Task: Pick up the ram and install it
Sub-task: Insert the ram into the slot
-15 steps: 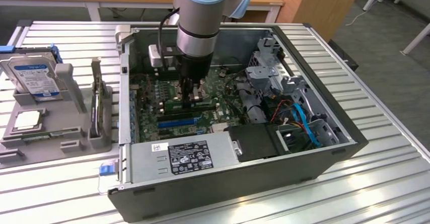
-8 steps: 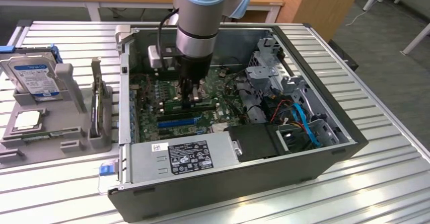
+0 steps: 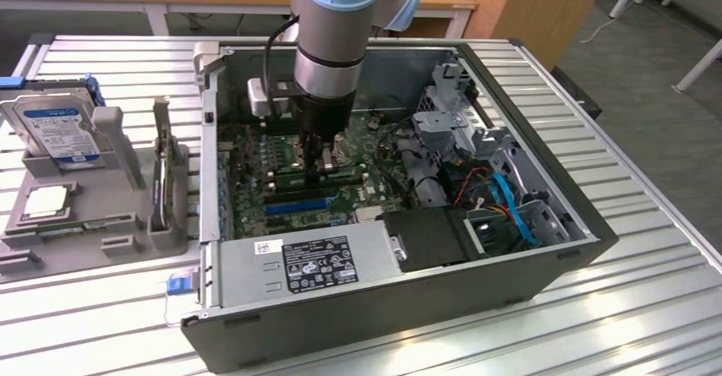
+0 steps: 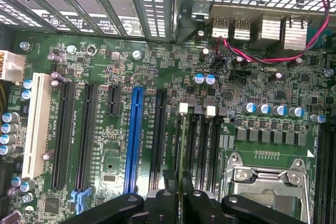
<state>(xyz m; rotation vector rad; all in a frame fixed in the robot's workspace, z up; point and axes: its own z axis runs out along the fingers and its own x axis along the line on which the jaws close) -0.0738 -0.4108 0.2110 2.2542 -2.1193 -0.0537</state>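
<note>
Ribbed metal tabletop [image 3: 631, 224] carries an open computer case [image 3: 395, 325], where the gripper [image 3: 325, 158] reaches down over the motherboard [image 4: 105, 66], fingers closed on the ram [image 4: 179, 150] standing edge-on in a memory slot.

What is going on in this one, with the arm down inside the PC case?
The arm has reached into the open computer case, with its gripper low over the motherboard. Its fingers pinch the ram, held on edge in line with the black memory slots beside the CPU socket. Whether it is fully seated cannot be told.
</note>
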